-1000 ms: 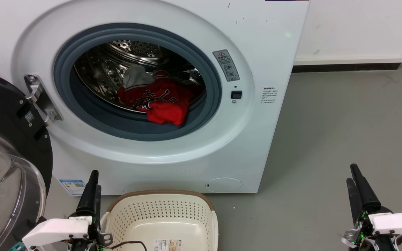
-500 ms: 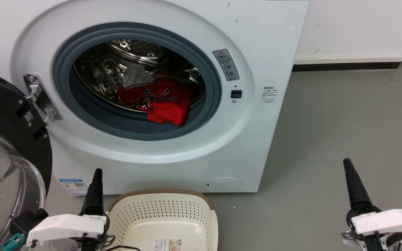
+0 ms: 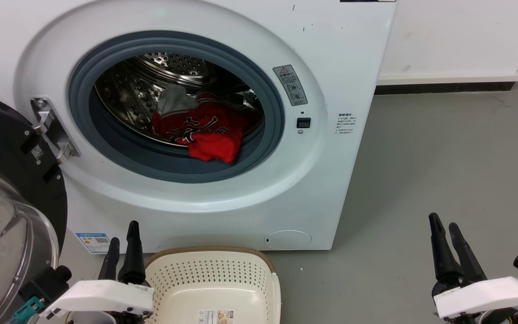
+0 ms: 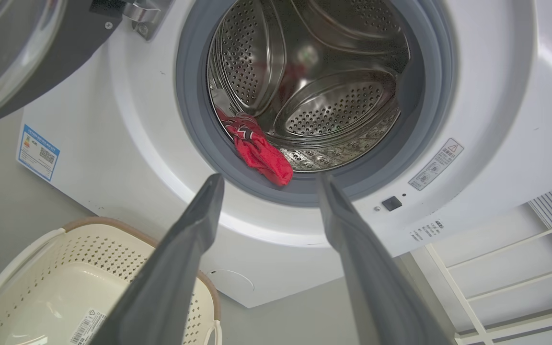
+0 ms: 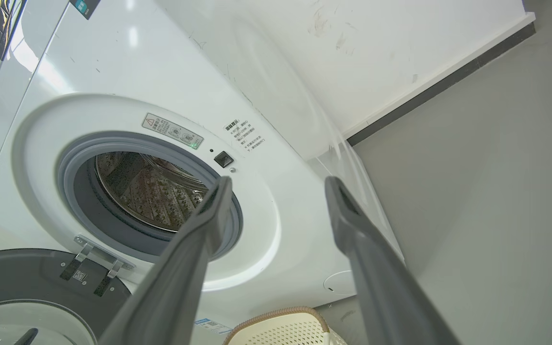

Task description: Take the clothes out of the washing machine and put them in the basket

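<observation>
Jaws are spread apart on both arms, holding nothing and touching nothing. The clothes (image 3: pixel 205 130), a bright red jersey bundle with black-and-white lettering and a pale grey piece behind it, lie low at the front of the steel drum (image 3: pixel 169 63). One red fold spills onto the grey rubber rim (image 3: pixel 269 117). Around them stands the white washing machine (image 3: pixel 331 67), its porthole door (image 3: pixel 11 148) swung wide to the left. The cream basket (image 3: pixel 209 249) sits on the floor just below the opening, with no cloth in it yet.

The left gripper (image 3: pixel 123 234) hangs just beside the basket's left edge. The right gripper (image 3: pixel 443 221) is well off to the right, above the grey floor (image 3: pixel 443 148).

The step in hand looks like the first reach into the drum. The left wrist view frames the red fold between its fingers, so that arm seems better placed. It should take a thick bunch of cloth and lift it clear of the rubber rim.
</observation>
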Robot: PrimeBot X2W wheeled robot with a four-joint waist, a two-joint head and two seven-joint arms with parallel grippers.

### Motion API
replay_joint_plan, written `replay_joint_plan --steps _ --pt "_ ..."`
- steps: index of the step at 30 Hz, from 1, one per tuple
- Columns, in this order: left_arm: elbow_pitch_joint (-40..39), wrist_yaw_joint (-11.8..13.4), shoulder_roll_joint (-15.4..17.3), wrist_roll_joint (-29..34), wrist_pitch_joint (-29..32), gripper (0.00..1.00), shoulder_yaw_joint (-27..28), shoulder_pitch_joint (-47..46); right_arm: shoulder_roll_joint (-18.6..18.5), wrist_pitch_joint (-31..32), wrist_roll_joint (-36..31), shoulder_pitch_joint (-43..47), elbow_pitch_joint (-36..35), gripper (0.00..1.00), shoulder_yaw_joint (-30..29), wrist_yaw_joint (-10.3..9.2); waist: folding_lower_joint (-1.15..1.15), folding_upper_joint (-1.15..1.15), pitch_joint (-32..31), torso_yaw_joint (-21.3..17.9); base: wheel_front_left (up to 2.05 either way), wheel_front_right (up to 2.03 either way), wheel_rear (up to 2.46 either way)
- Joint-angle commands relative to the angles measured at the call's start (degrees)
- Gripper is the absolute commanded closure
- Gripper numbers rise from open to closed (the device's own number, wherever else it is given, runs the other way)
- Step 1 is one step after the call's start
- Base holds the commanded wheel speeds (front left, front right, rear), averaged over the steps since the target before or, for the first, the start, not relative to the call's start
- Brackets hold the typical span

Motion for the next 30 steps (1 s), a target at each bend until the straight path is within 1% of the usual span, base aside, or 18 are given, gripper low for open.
replay_joint_plan --steps 1,19,30 --pt "-1.37 0.52 0.57 2.46 -0.74 0.0 -0.44 -0.03 -0.27 -0.72 -2.82 0.2 -1.33 0.0 0.3 0.0 0.0 0.0 -0.06 -0.02 0.0 0.0 0.0" --pt "-3.8 3.35 1.49 14.79 -3.76 0.0 -2.8 1.81 -0.29 -3.7 -15.89 2.46 -3.76 0.0 0.89 0.0 0.0 0.0 -0.35 -0.25 0.0 0.0 0.0" --pt "-4.57 4.39 1.84 21.7 -5.48 0.0 -3.7 2.81 -0.29 -5.39 -23.27 3.56 -5.45 0.0 1.22 0.0 0.0 0.0 -0.14 -0.32 0.0 0.0 0.0"
